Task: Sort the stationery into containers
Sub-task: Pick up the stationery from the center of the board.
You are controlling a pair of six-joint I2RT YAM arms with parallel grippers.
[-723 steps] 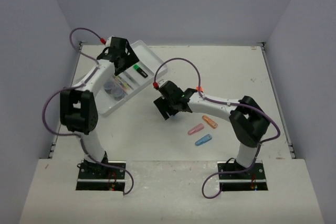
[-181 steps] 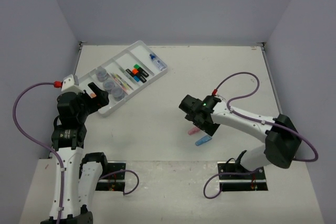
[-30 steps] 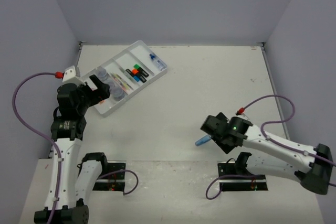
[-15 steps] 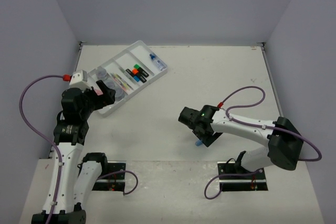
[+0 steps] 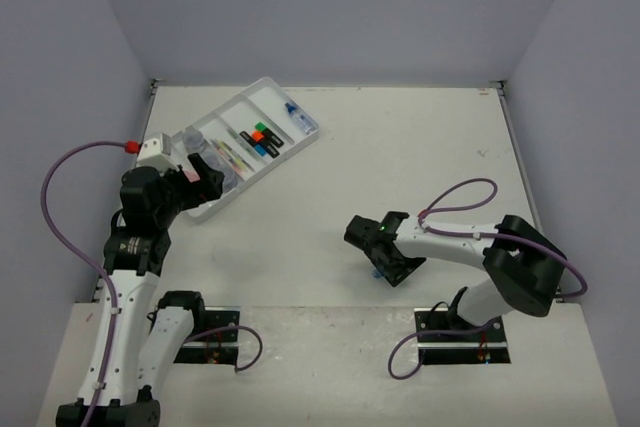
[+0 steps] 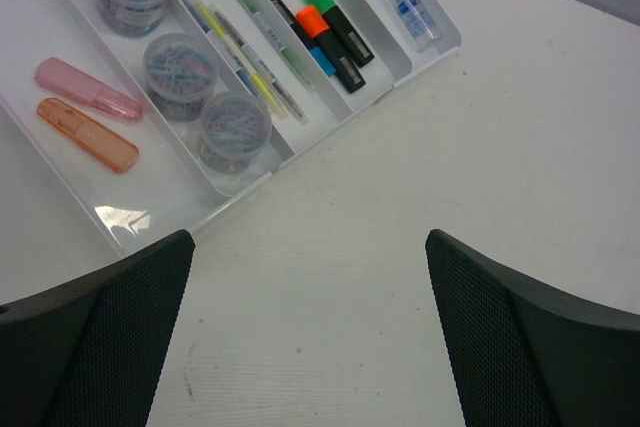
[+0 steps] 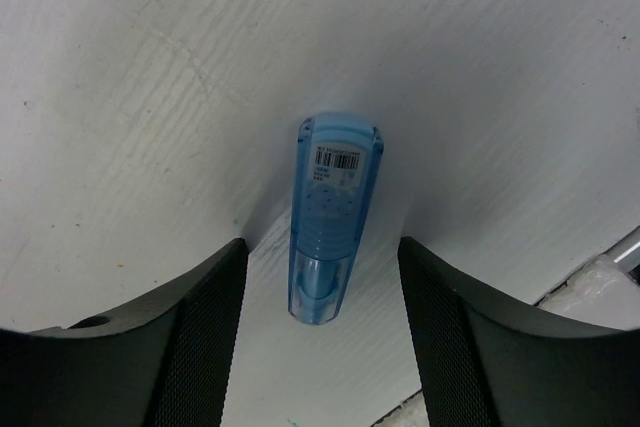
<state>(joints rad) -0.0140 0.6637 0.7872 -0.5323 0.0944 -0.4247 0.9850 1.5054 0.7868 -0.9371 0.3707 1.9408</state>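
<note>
**Right gripper drops over the last loose piece**

In the last second the right arm has swung in from its stretch toward the near right corner. The right gripper now sits low over the blue piece, which lies flat on the table close to the near edge. In the wrist view we see a finger on each side of it, with a strip of bare table showing on both sides. So the jaws are apart and not yet touching it, though they have drawn in from their wider spread of a second ago. We read this as a grasp being closed, not yet made.

The left gripper has moved little. It hangs above the table just off the near corner of the tray, jaws spread wide and nothing between them.

The table has also thinned out. Some twenty seconds back three oblong pieces lay near the right arm, and six seconds back there were two. Now the pink piece and the orange piece lie side by side in the tray's end compartment, and we see only the blue one outside.

We judge the sort nearly done. Once the jaws meet the blue piece squarely, what remains is a long carry across to the tray. Its rounded body could slip if it is pinched off-centre.
</note>
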